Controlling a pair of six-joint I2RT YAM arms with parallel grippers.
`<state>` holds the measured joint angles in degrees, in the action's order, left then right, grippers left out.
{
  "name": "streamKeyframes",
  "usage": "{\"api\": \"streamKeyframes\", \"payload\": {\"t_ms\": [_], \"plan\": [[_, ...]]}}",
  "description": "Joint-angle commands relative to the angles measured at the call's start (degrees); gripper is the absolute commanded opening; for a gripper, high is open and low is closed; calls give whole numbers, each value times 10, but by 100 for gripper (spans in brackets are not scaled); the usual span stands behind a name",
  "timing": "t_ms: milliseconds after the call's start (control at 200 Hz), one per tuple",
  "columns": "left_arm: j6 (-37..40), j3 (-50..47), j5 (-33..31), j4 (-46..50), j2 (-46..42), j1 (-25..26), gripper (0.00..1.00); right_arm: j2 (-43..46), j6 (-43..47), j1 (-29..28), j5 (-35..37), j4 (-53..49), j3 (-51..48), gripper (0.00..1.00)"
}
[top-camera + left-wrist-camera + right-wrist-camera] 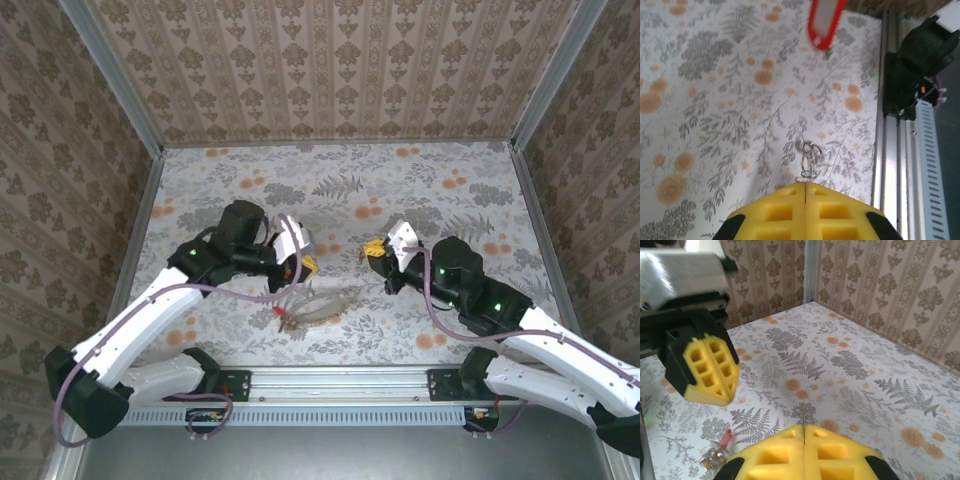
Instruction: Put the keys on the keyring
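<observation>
left gripper (805, 187), closed — key (824, 22) top-cropped

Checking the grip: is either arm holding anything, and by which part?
The left fingers look shut on the keyring, pinching one end of its thin wire loop. The right fingers are shut on something thin.

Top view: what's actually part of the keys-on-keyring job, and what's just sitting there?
Job: red key, keyring, left pincer, right pincer, both shut.
Not job: floral table cover, front rail, arm cables.
</observation>
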<state>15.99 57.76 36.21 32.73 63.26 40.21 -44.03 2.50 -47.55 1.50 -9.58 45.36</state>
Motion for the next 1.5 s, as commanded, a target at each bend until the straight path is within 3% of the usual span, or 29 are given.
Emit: {"api": "streamKeyframes", "payload": {"t_ms": [0,330,500,635,805,1105,1145,1190,1495], "plan": [[-17,16,-29,-18,52,1,0,22,-12,16,-3,2,-15,0],[-48,57,-82,-11,145,-1,0,20,-33,102,-42,-5,-51,0],[-52,64,-87,-10,158,0,18,-15,-81,190,-97,20,-70,0],[-49,116,-83,5,236,-1,31,-52,-103,233,-116,23,-70,0],[-36,209,-70,43,363,2,36,-66,-124,274,-141,22,-84,0],[-10,277,-27,67,481,16,39,-58,-129,313,-174,18,-102,0],[-5,279,-20,72,492,17,48,-61,-131,316,-178,22,-104,0],[1,283,-16,79,503,17,51,-62,-134,318,-182,27,-106,0],[22,313,-4,96,555,24,49,-62,-142,332,-195,35,-120,0]]}}
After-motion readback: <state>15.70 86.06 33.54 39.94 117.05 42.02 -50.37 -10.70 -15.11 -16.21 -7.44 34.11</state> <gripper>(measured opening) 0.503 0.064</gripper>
